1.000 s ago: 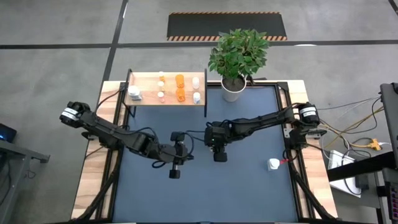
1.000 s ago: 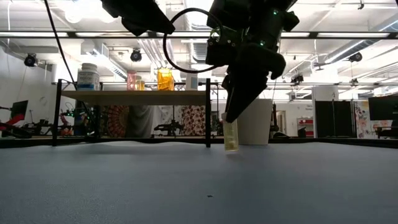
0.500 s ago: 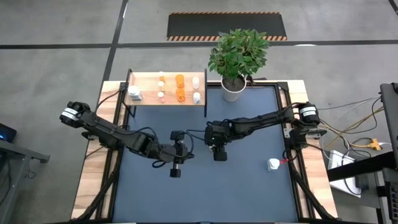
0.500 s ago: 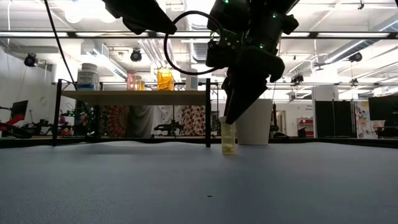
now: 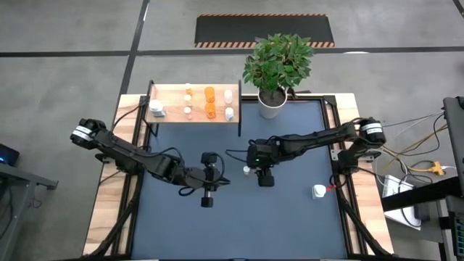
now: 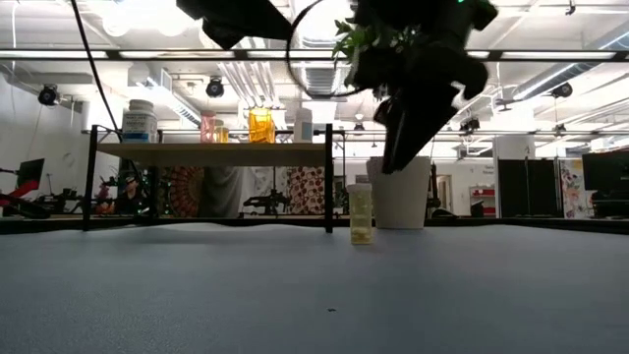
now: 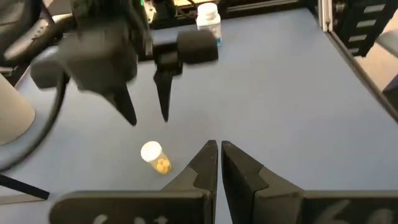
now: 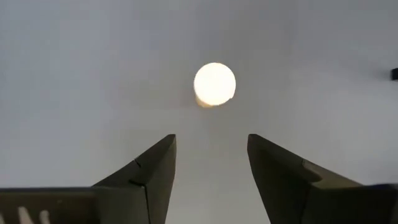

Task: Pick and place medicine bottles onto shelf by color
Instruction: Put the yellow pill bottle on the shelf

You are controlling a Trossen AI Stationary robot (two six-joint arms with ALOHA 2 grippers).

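We see two black jointed arms, the left arm (image 5: 138,158) and right arm (image 5: 312,138), each with a pale silver-grey cylinder at the shoulder joint. Thin black cables loop beside the links. Both end in a boxy dark wrist block with two tapered, wedge-shaped matte black fingers (image 8: 146,177).

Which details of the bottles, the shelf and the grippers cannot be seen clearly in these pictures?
- Labels on the bottles on the shelf: too small in the high view.
- Amber bottle on the table: its contents are unreadable in the low view.
- Shelf top: hidden in the low view, seen edge-on.
- Right gripper: its tips are blurred in the low view.
- White bottle near the right edge: print too small in the high view.
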